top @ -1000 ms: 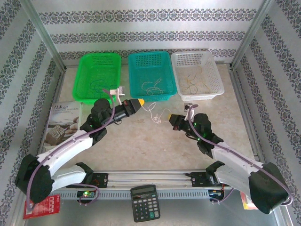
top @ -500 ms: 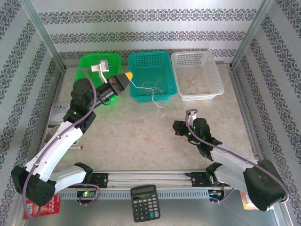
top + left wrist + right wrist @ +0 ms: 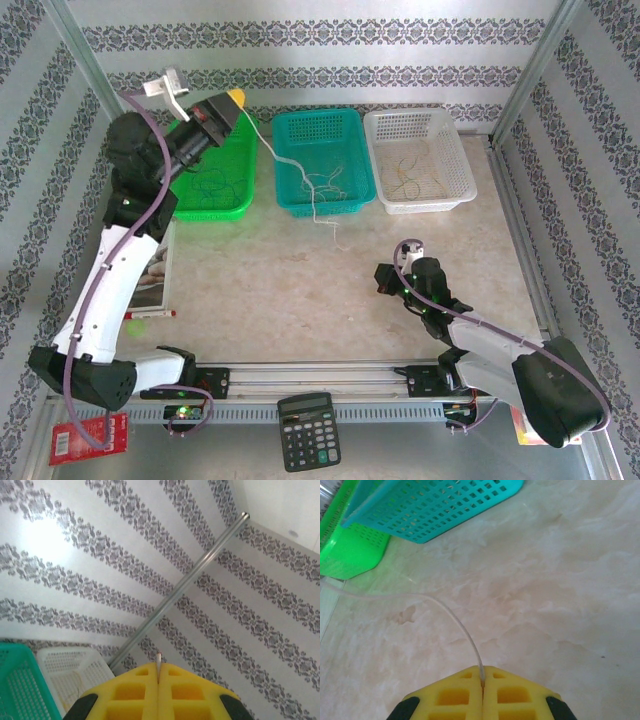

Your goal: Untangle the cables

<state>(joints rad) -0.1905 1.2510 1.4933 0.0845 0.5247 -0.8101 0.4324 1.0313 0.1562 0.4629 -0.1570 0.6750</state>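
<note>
The left arm is being held raised high and stretched toward the back left corner. Its pincer (image 3: 236, 97) is being pointed up and to the right, above the green basket (image 3: 215, 212). In the left wrist view the yellow pads (image 3: 130, 692) are being pressed together. The end of a whitish cable (image 3: 158, 657) is being pinched in the seam between them.

From the top, this whitish cable (image 3: 314, 210) is being hung from the raised pincer. It is crossing over the teal basket (image 3: 345, 207), and its curly lower end is being left near the counter (image 3: 280, 300), just in front of that basket.

The right arm is being kept low and folded, with its pincer (image 3: 381, 278) close to the counter and pointed to the left. In the right wrist view the pads (image 3: 515, 695) are closed too. A thin translucent strand (image 3: 451, 614) is being gripped between them and is being led away to the left. It cannot be told whether this is the same cable.

Dark cables (image 3: 212, 186) are lying in the green basket, pale cables (image 3: 325, 180) in the teal one, and yellowish cables (image 3: 405, 182) in the white basket (image 3: 428, 206).
</note>
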